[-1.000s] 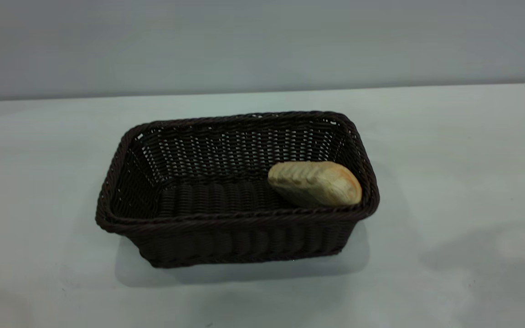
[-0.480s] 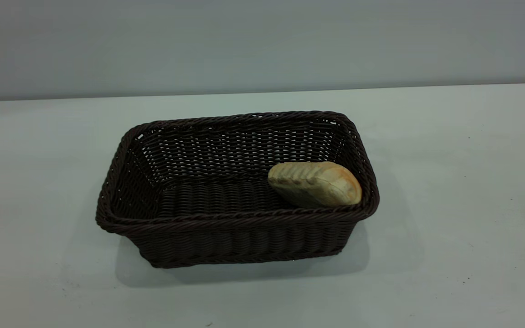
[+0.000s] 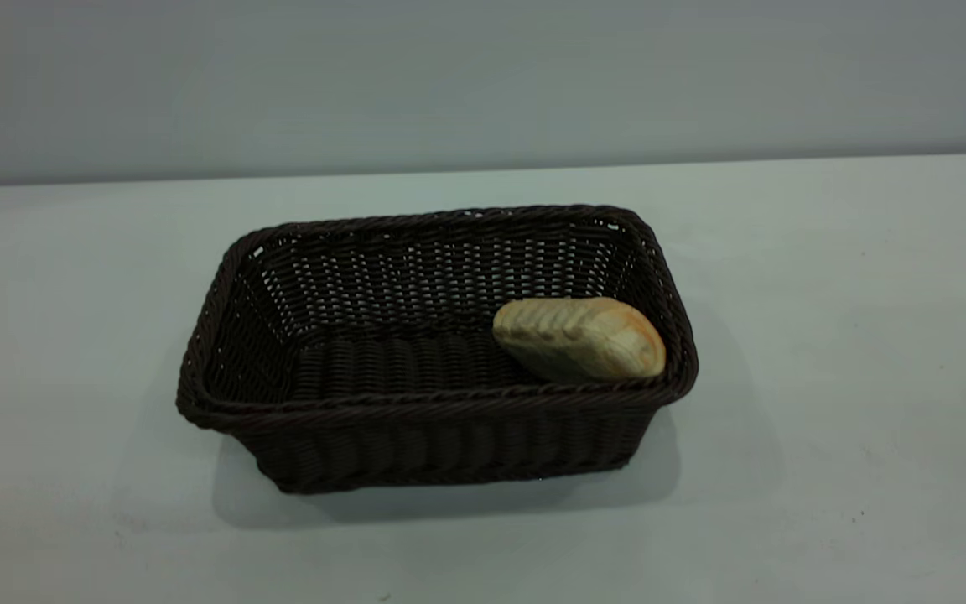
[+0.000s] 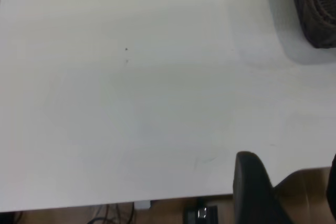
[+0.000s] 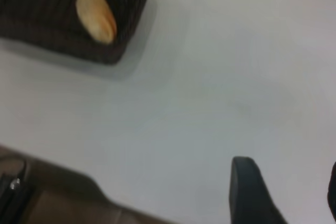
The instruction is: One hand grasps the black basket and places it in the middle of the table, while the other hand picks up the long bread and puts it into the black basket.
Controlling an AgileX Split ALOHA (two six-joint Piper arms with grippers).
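White table [image 3: 827,277]: long bread [image 3: 579,338] inside black basket [image 3: 416,403], mid-table. We judge only retreat remains: left gripper [image 4: 286,192] and right gripper [image 5: 283,192] clear, fingers apart, empty; keep both wide of rim.

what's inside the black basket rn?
Only the long bread, lying at the right end of the black basket, leaning against its wall. The rest of the woven floor is bare. The near wall hides the strip of floor right behind it.

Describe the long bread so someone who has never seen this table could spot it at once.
On the white table stands one large dark woven basket, the black basket. Inside it, at its right end in the exterior view, the long bread leans against the wall. It is the only pale thing there: a small golden oblong loaf with ridges across its crust.
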